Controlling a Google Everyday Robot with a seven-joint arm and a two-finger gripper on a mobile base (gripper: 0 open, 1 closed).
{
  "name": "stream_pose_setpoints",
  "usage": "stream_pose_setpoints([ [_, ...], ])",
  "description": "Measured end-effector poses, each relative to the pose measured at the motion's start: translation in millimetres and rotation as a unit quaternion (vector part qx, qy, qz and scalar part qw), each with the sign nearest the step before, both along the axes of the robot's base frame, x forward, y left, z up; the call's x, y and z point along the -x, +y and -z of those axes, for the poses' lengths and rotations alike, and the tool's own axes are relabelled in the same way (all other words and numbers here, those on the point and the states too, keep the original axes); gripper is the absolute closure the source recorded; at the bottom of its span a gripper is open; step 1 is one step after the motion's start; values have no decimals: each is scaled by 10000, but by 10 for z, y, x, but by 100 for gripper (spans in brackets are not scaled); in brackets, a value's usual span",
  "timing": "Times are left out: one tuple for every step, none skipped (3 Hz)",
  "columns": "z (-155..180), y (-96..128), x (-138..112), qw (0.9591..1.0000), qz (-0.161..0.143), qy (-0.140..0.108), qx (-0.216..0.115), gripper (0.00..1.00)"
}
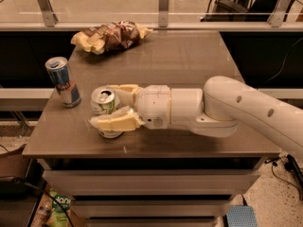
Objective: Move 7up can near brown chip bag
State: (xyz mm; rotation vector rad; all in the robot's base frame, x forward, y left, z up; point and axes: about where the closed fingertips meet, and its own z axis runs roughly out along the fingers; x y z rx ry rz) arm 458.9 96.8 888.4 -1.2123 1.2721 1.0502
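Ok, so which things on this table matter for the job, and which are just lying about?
For the job: 7up can, brown chip bag, gripper at the 7up can, near the table's front left.
Lying about: blue and silver can.

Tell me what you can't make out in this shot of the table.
Camera view:
- White soda can: lower front hidden by the end effector, which sits around it at the front left of the table.
- Arm: cut off by the right edge.
- Chip bag: lettering too small to read.
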Motion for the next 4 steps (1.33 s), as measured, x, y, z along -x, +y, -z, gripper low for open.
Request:
stream_pose_setpoints([
  [-10,21,12,10000,-20,-10,3,64],
  [-19,40,23,10000,-39,-20,7,88],
  [-28,58,34,10000,-57,-29,10,100],
  [-88,38,-54,10000,24,-19,89,100],
])
